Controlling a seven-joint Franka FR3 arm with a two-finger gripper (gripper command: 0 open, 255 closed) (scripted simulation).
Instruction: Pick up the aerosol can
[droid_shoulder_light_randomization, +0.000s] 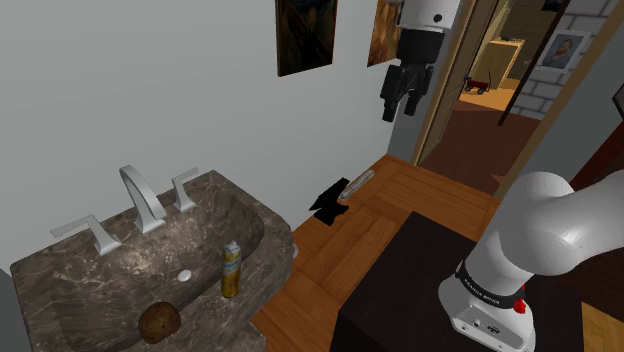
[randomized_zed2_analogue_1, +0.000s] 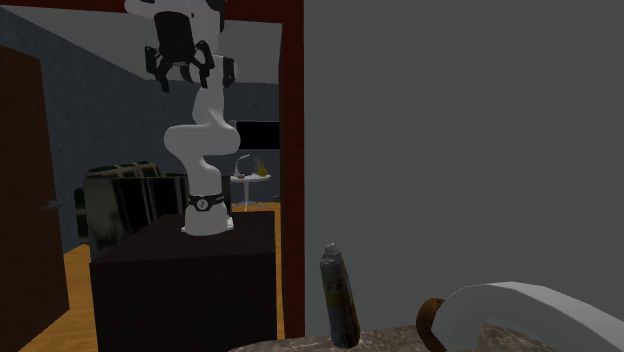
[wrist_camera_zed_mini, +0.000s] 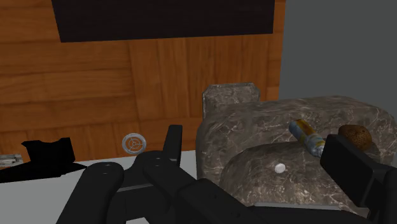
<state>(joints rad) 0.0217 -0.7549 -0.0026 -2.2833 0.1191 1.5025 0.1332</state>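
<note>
So the black gripper (droid_shoulder_light_randomization: 399, 108) hangs open, slim yellow aerosol can (droid_shoulder_light_randomization: 231, 268) well below its jaws; a sloppy descent could tip it.

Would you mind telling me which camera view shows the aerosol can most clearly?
The shoulder view: the aerosol can stands upright and well lit at the marbled sink's edge. The second exterior view shows it dim; the wrist view shows it from above, foreshortened.

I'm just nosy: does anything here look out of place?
Yes: a yellow-and-grey aerosol can stands upright on the rim of the dark marbled stone sink, with a rough brown ball lying on the rim too. Neither belongs there.
</note>
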